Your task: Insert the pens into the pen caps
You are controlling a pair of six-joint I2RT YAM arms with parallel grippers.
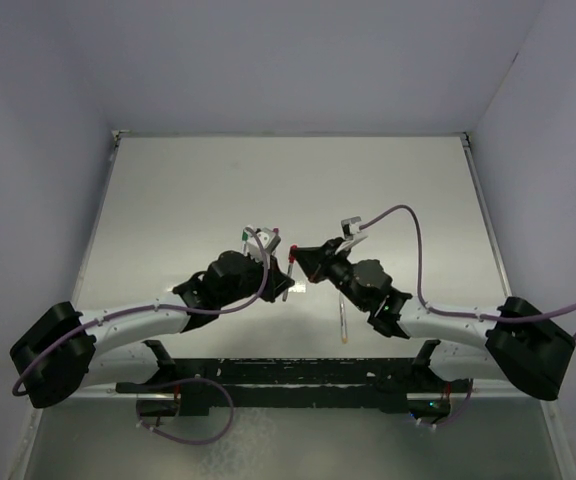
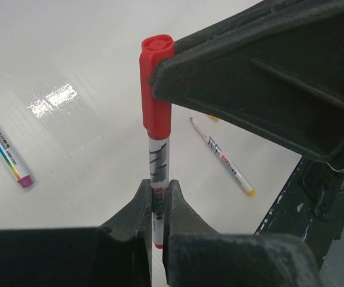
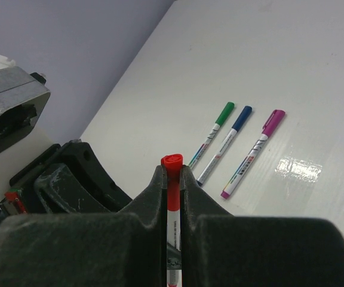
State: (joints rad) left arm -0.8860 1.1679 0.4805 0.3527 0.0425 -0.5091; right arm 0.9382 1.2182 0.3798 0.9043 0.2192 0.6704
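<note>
Currently, both arms meet above the middle of the table (image 1: 268, 180). The left end effector (image 2: 158, 200) is closed on the barrel of the red pen (image 2: 159, 158). The right end effector (image 3: 172, 178) is closed on the red cap (image 2: 156, 84) at the barrel's far end. Cap and barrel share one long axis, running crosswise to the left end effector's fingers, up towards the right end effector. The cap appears seated or nearly so; any remaining press must follow that axis. A yellow-tipped pen (image 2: 223, 156) lies flat on the table, nearer the right arm.
</note>
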